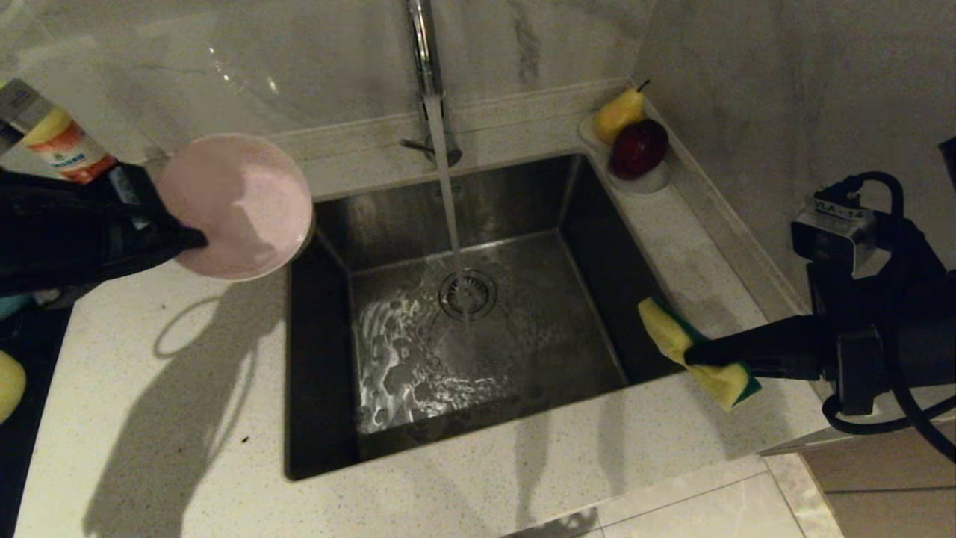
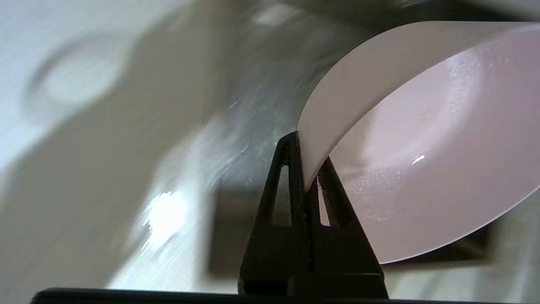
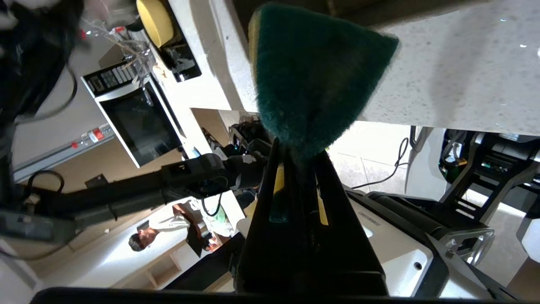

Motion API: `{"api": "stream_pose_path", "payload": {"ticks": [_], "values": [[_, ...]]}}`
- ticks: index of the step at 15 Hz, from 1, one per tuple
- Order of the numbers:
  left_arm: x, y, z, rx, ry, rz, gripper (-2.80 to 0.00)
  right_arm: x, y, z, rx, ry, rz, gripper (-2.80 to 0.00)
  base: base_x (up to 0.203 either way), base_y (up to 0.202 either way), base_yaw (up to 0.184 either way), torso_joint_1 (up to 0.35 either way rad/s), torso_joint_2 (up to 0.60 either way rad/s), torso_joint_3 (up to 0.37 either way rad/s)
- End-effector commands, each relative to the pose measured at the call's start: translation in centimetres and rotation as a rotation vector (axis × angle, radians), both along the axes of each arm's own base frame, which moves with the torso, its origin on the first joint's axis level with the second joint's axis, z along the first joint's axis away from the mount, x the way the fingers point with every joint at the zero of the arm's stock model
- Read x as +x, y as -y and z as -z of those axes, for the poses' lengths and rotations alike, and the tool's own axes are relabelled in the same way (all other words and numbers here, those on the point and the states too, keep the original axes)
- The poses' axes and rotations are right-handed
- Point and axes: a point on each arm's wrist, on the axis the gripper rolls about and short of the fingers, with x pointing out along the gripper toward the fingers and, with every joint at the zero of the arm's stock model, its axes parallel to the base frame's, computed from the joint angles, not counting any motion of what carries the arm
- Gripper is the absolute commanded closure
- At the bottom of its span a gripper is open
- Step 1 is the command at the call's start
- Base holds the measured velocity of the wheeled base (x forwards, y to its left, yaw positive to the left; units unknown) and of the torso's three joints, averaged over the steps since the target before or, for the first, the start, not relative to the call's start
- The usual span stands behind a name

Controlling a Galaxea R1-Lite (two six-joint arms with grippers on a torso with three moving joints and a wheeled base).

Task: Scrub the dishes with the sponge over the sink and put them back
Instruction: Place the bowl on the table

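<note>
A pink bowl (image 1: 235, 205) hangs tilted above the counter at the sink's back left corner, its wet inside turned toward the basin. My left gripper (image 1: 196, 237) is shut on its rim; up close one finger sits inside and one outside the bowl (image 2: 422, 147) where the left gripper (image 2: 309, 153) pinches it. The steel sink (image 1: 538, 351) has water running from the tap (image 1: 427, 67) onto the drain. My right gripper (image 1: 694, 353) is shut on the yellow and green sponge (image 1: 672, 336) above the sink's right edge. The sponge (image 3: 312, 76) shows its green face beyond the right gripper (image 3: 297, 147).
A white dish with a pear and a red apple (image 1: 635, 142) stands at the counter's back right corner. A bottle (image 1: 63, 142) stands at the back left. A yellow rounded object (image 1: 9, 385) shows at the far left edge. The wall runs close along the right.
</note>
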Motion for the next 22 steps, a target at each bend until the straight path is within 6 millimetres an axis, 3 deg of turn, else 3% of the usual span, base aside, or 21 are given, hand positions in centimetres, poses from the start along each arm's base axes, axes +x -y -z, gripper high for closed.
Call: {"api": "stream_pose_path", "payload": {"ticks": [1, 7, 10, 14, 22], "values": [[-2.2, -1.6, 0.2, 0.005, -0.126, -0.063, 0.00, 0.2, 0.1, 0.3, -0.003, -0.016, 0.007, 0.00, 0.000, 0.000, 0.000, 0.000, 0.00, 0.000], [-1.8, -4.7, 1.9, -0.121, -0.250, -0.249, 0.00, 0.7, -0.1, 1.1, -0.025, -0.022, -0.005, 0.00, 0.000, 0.000, 0.000, 0.000, 0.00, 0.000], [0.8, -7.5, 4.3, -0.179, -0.334, -0.389, 0.00, 1.3, -0.4, 1.3, -0.031, -0.033, -0.005, 0.00, 0.000, 0.000, 0.000, 0.000, 0.00, 0.000], [4.2, -11.1, 6.7, -0.280, -0.320, -0.472, 0.00, 2.2, -0.8, 1.8, -0.027, -0.027, -0.007, 0.00, 0.000, 0.000, 0.000, 0.000, 0.00, 0.000], [7.9, -14.7, 9.9, -0.333, -0.344, -0.537, 0.00, 2.3, -0.8, 2.1, -0.031, -0.035, -0.004, 0.00, 0.000, 0.000, 0.000, 0.000, 0.00, 0.000]]}}
